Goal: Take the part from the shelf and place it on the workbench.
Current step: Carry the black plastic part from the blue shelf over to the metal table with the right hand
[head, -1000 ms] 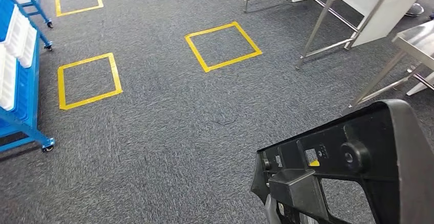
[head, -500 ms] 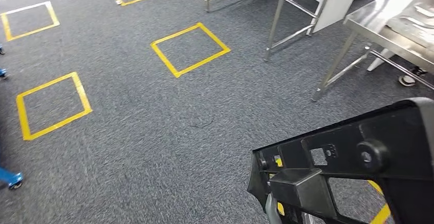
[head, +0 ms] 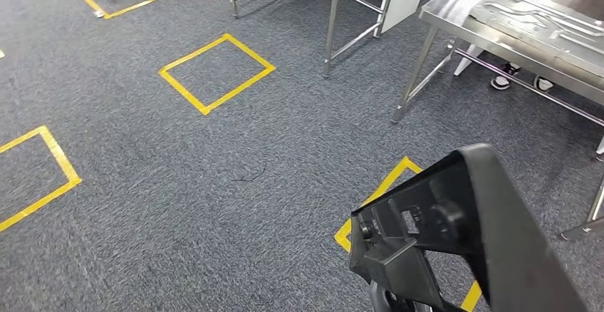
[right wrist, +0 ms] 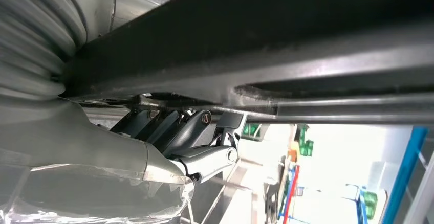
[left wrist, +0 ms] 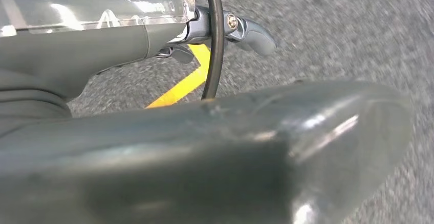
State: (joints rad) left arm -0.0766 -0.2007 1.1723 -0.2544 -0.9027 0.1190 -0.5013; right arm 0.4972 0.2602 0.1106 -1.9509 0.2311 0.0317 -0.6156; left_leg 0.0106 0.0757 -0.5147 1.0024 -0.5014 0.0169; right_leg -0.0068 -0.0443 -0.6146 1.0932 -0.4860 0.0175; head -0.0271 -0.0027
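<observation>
The black plastic part [head: 463, 234], a long bracket with square holes and round knobs, fills the lower right of the head view, held up above the carpet. In the right wrist view my right hand [right wrist: 169, 137] grips it from below, its dark fingers [right wrist: 204, 124] curled against the part's underside [right wrist: 286, 40]. The steel workbench [head: 456, 20] stands ahead at the upper right, with flat grey parts [head: 541, 16] lying on it. My left hand [left wrist: 204, 27] is at the part too, helping to hold it above the carpet.
Yellow tape squares mark the grey carpet, one [head: 216, 72] ahead and one [head: 388, 191] just under the part. A second steel table [head: 331, 20] stands at the top centre. A person's shoes [head: 509, 80] show under the workbench.
The camera has turned to the right: the blue shelf has slid out of the picture on the left and the workbench has come nearer. The part stays in both my hands, now tilted more steeply.
</observation>
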